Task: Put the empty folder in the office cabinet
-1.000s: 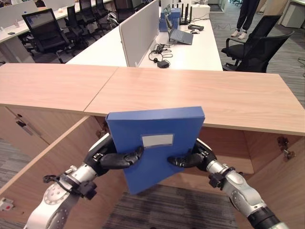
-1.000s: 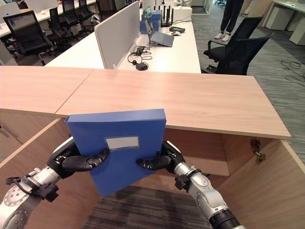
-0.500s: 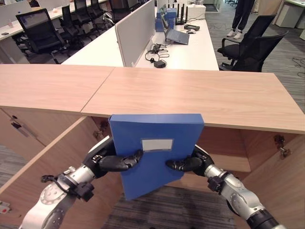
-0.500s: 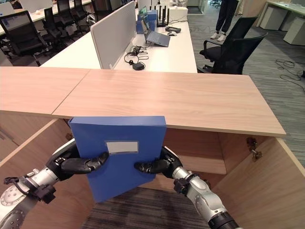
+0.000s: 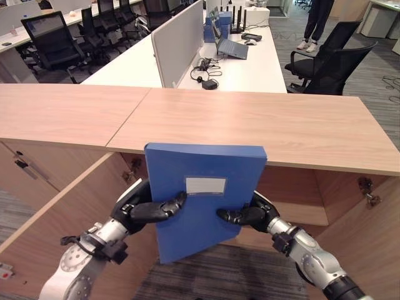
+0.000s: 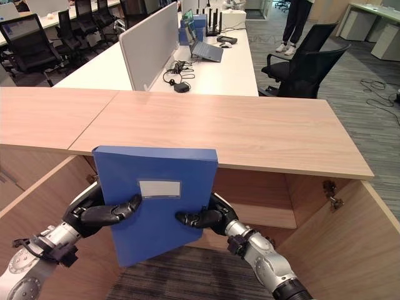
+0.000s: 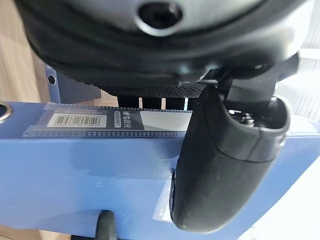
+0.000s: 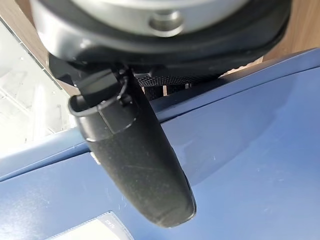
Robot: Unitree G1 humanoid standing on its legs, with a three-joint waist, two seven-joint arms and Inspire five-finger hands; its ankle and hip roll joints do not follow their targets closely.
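Folder update: blue box folder [image 5: 203,197] is held upright between both hands, just in front of the open cabinet [image 5: 294,187], top edge about level with the wooden countertop [image 5: 250,125]; left hand [image 5: 140,209] has its thumb across the front face with fingers wrapped behind, right hand [image 5: 247,215] pinches the other edge the same way; biggest risk I'd guess is the top edge catching the countertop lip going in, since it sits so high, or the folder twisting loose from those edge pinches; cabinet shelf [image 6: 262,215] already has another blue folder on it as far as I can see; doors [image 6: 350,244] swung wide.
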